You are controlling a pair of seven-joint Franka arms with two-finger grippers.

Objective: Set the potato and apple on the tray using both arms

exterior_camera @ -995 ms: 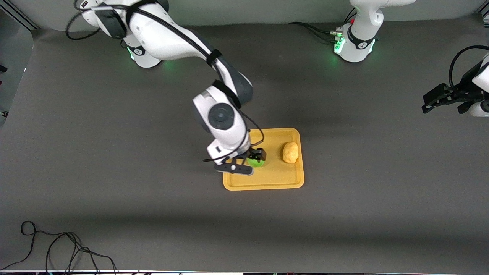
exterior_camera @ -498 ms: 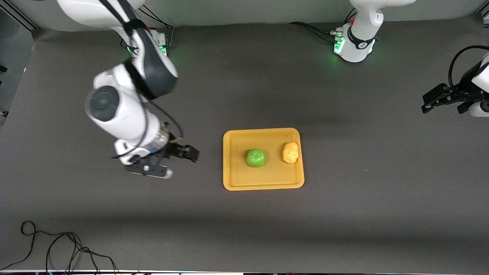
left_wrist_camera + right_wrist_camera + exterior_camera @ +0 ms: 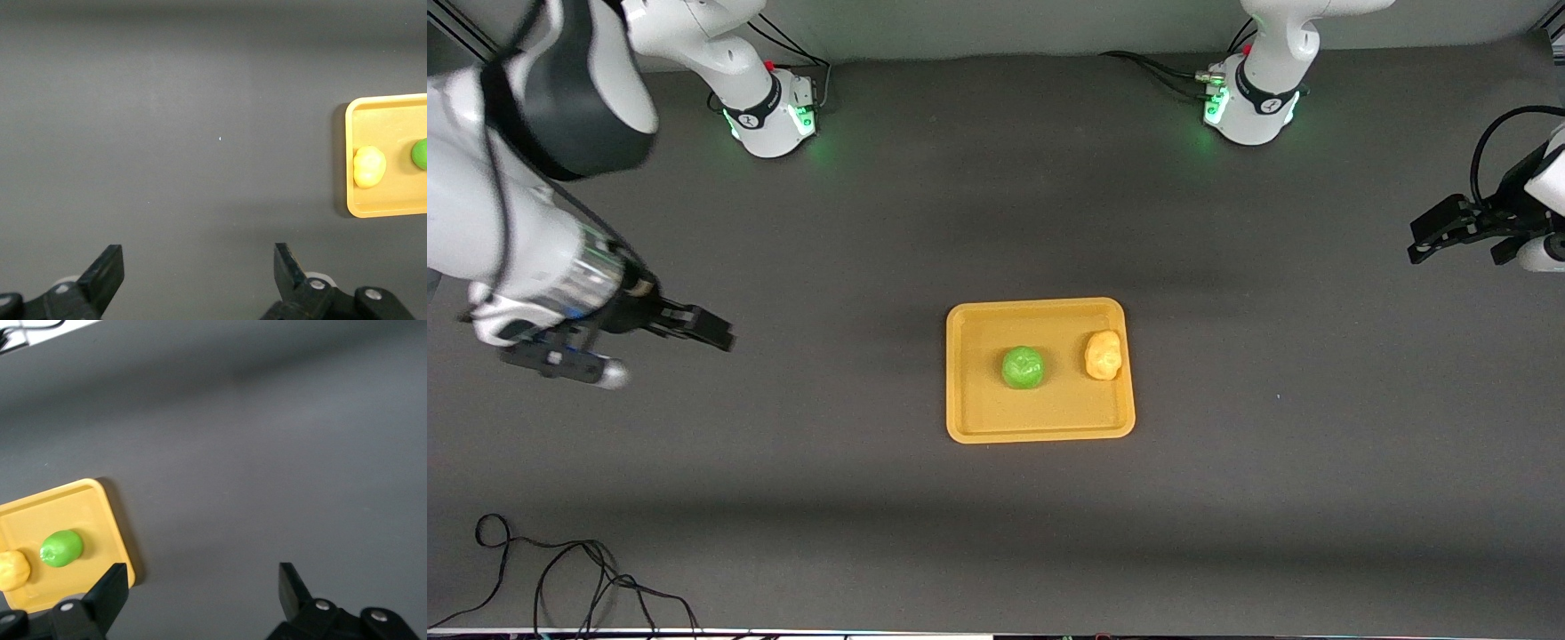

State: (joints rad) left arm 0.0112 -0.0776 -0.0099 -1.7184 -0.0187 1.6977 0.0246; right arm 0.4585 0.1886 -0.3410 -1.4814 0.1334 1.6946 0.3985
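The yellow-orange tray (image 3: pixel 978 400) lies in the middle of the table. On it sit the green apple (image 3: pixel 1022 367) and, beside it toward the left arm's end, the yellow-tan potato (image 3: pixel 1103 355), a little apart. My right gripper (image 3: pixel 716 333) hangs open and empty over bare table toward the right arm's end, well clear of the tray. My left gripper (image 3: pixel 1418 240) waits open and empty at the left arm's end. The left wrist view shows its gripper (image 3: pixel 199 267), the tray (image 3: pixel 350 193), potato (image 3: pixel 369 167) and apple (image 3: pixel 420 153). The right wrist view shows its gripper (image 3: pixel 200 587), the tray (image 3: pixel 100 513), apple (image 3: pixel 61 548) and potato (image 3: pixel 12 570).
A dark grey mat (image 3: pixel 1227 498) covers the table. A loose black cable (image 3: pixel 560 578) coils at the near corner on the right arm's end. The two arm bases (image 3: pixel 769 111) (image 3: pixel 1254 102) stand lit green along the robots' edge.
My right gripper has pulled away from the apple on the tray and swung out toward the right arm's end. The apple stays on the tray. The left arm has not moved.
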